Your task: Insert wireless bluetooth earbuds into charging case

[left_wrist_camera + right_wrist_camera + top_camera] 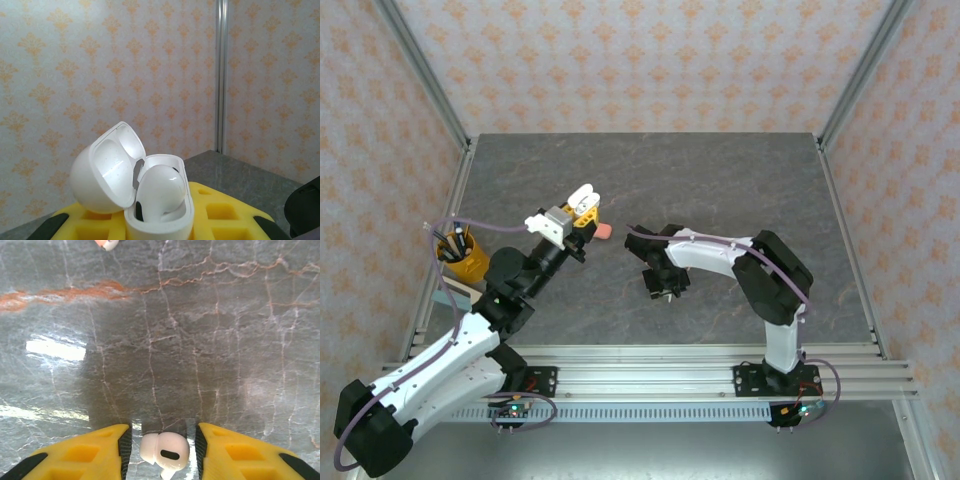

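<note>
White charging case, lid open, clamped in left gripper; at its four o'clock, right gripper narrowly straddles a white earbud, small gaps either side.

An open white charging case sits between yellow gripper fingers, apparently holding one white earbud.

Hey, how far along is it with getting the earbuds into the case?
Done: one white earbud sits in the open charging case, which the left pincer grips. In hand: the right pincer stands open around a second earbud lying on the table, not yet gripped. Left: close on it, carry it over and seat it in the case.
</note>
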### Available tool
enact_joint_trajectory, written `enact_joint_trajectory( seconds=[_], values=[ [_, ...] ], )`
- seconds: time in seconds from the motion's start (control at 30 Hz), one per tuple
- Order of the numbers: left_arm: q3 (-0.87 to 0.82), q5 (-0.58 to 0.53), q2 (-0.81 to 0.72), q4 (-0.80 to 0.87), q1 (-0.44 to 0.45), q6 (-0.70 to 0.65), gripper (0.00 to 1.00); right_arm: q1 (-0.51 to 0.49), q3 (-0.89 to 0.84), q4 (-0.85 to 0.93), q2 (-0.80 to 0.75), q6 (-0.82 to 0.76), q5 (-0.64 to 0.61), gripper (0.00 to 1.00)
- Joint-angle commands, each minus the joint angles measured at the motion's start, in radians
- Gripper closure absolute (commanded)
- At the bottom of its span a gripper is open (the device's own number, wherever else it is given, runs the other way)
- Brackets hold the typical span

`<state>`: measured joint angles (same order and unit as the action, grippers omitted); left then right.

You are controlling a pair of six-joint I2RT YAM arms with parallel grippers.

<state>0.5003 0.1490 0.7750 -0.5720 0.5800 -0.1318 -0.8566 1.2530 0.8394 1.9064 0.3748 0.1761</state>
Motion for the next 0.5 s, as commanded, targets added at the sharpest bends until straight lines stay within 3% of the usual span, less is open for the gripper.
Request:
enact_joint_trajectory(
  seconds=[0.0,0.47],
  values=[
    [0.018,-0.006,0.0,-0.027,-0.007,0.0,1.0,0.004,-0.051,0.023,0.023,0.011,-0.009,0.62],
    [0.024,-0.004,0.004,-0.026,-0.007,0.0,1.0,0.004,-0.066,0.027,-0.012,0.014,-0.017,0.72]
  ],
)
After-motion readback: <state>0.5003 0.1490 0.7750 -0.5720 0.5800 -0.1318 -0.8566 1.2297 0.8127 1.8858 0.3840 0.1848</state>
